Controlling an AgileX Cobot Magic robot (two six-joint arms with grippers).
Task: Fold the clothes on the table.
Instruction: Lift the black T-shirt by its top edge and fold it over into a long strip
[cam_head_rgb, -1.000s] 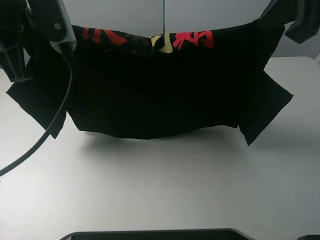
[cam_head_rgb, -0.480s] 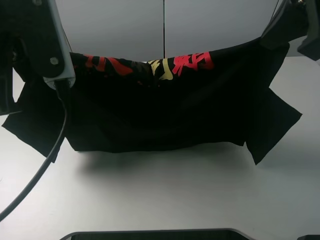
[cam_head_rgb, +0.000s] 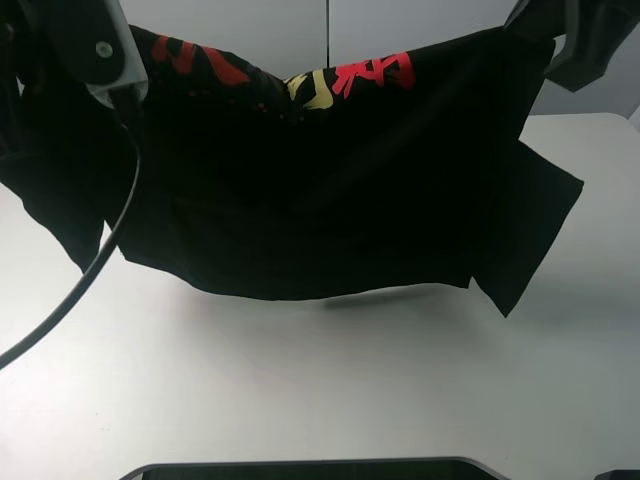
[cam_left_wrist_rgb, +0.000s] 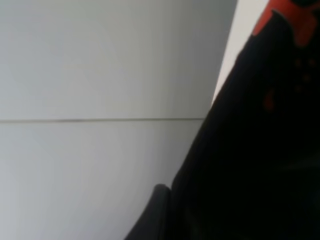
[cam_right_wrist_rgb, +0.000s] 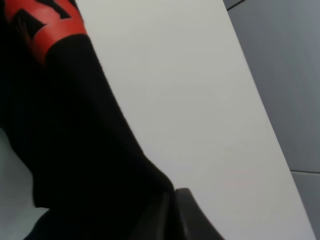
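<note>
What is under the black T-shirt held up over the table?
Only bare white table shows below the T-shirt. The tabletop behind the hanging cloth is covered, so anything lying there cannot be seen.

Black T-shirt (cam_head_rgb: 330, 200) with red and yellow characters (cam_head_rgb: 375, 72); plain white table (cam_head_rgb: 320, 400)

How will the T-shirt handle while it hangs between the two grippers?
Probably very floppy: the T-shirt sags in the middle between its held corners, and its sleeve dangles. Likely light, since pinches by the left gripper and right gripper carry it. It may drag on the table if lowered.
</note>
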